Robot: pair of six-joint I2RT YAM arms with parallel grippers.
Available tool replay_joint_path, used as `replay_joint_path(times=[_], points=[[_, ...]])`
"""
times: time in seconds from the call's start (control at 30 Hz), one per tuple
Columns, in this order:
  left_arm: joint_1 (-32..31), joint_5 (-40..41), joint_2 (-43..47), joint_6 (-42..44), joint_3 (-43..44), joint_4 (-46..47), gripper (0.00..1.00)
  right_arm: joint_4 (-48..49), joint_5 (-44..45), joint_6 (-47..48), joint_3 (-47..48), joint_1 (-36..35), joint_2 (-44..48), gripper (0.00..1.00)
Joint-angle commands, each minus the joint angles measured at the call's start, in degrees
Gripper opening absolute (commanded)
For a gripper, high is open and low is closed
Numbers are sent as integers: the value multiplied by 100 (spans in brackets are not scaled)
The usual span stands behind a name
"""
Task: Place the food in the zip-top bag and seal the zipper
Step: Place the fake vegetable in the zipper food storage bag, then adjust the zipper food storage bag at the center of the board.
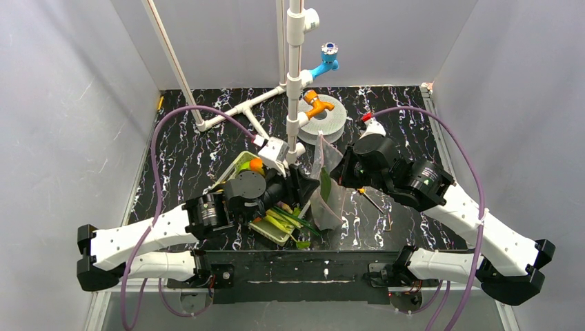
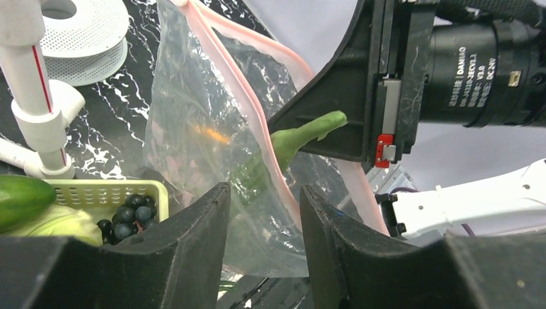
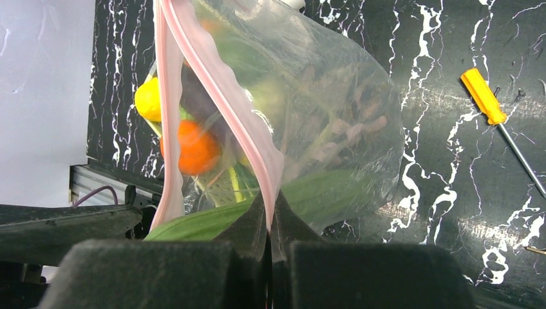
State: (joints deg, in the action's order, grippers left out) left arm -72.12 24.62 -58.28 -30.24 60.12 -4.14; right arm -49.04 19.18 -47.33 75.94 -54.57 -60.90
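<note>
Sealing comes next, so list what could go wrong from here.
1. The green pod pokes out across the zipper; it may block the seal or drop out.
2. The zip-top bag hangs from the right gripper alone, its jaws shut on the zipper edge; a tug might slip it free.

A black marble-patterned tabletop veined with white (image 1: 414, 124) is enclosed on three sides by plain pale grey panel walls: a left wall (image 1: 69, 103), a back wall (image 1: 227, 41) and a right wall (image 1: 524, 83). A white plastic pipe frame (image 1: 295, 69) is mounted upright near the back, and a blue tap (image 1: 327, 58) and an orange tap (image 1: 314, 105) are fitted to it. The space is lit softly and evenly.
</note>
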Motion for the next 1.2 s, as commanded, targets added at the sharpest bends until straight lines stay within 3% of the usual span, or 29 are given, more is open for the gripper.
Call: replay_joint_path(times=[0.0, 0.17, 0.27, 0.4, 0.57, 0.97, 1.17], points=[[-18, -73, 8, 27, 32, -154, 42, 271, -120, 104, -18, 33, 55, 1], [-21, -281, -241, 73, 193, -112, 58, 246, -143, 138, -10, 34, 34, 1], [-15, -347, -345, 55, 158, 44, 58, 224, -143, 152, -25, 34, 37, 1], [-18, -440, -422, 62, 210, -22, 28, 180, -107, 208, -19, 34, 56, 1], [-21, -533, -262, 197, 184, 269, 2, -25, 175, 398, 94, 33, 59, 1], [-14, -871, -364, -489, 256, 1302, 0, -1098, 868, 1076, 923, 34, -88, 1], [-22, -395, -339, -1408, 51, 1228, 0, -1456, 1101, 1511, 1291, 29, -80, 1]])
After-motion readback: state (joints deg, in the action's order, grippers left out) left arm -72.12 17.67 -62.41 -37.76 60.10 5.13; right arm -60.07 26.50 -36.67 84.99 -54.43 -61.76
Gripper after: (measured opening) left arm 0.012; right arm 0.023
